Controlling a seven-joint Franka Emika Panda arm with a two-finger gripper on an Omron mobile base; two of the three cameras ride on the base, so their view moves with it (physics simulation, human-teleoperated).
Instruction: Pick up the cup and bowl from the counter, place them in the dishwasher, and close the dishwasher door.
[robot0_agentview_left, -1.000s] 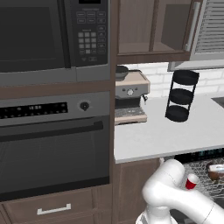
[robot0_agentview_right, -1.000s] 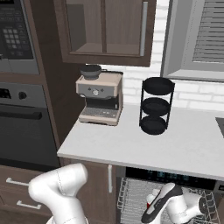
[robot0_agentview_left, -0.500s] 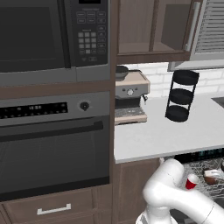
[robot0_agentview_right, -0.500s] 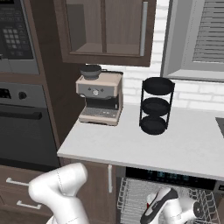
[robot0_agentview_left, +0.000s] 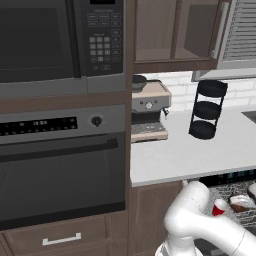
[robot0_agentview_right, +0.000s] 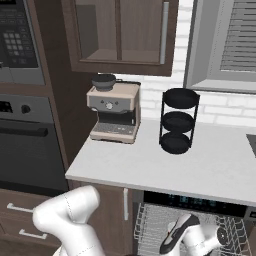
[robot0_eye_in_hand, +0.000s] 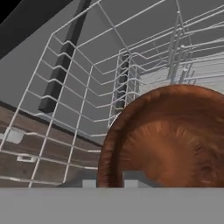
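Left base view: flat light grey-white counter (robot0_agentview_left: 200, 155) ended in a straight front edge, wide bare stretch between beige espresso machine (robot0_agentview_left: 149, 111) and black three-tier round rack (robot0_agentview_left: 207, 109). Below the edge, grey wire-mesh dishwasher rack (robot0_agentview_left: 235, 192) pulled out at lower right. Small red cup (robot0_agentview_left: 218, 208) stood in rack, close beside white arm. Glossy reddish-brown shallow bowl (robot0_agentview_left: 242, 203) held in gripper just right of cup, over same rack.

Right base view: counter front edge ran over dishwasher's dark top strip (robot0_agentview_right: 192, 201). Wire rack below, open room at its left part. Two-finger gripper (robot0_agentview_right: 170, 244) low over rack, hard to make out at this size.

Hand view: brown bowl (robot0_eye_in_hand: 170, 140) close up, tilted, rim against wire tines, smooth streaked inside. Rack's wire side wall (robot0_eye_in_hand: 83, 78) to the left, open wire floor beside bowl. Fingertips barely visible at bowl's lower rim; could not tell jaw gap.
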